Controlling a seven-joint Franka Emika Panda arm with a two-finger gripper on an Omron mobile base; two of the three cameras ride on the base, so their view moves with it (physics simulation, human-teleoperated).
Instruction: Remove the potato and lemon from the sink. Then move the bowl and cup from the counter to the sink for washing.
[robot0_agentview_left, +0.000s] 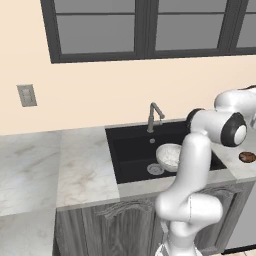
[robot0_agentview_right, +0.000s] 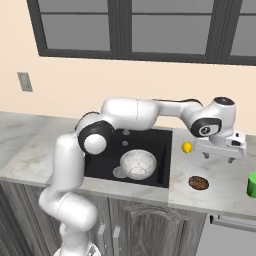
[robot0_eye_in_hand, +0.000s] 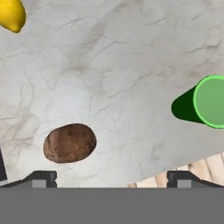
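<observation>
Gripper (robot0_agentview_right: 218, 157) hung open over counter right of sink (robot0_agentview_right: 162, 150) (bowl (robot0_agentview_right: 137, 163) inside); potato (robot0_agentview_right: 198, 182), lemon (robot0_agentview_right: 187, 147), cup (robot0_agentview_right: 252, 184) sat nearby.

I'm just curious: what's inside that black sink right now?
The sink holds the marbled bowl, beside the round metal drain. The robot's arm covers the basin's right part in the left base view, its left part in the other.

Bright, even, sharp rendering; faint shadows
</observation>
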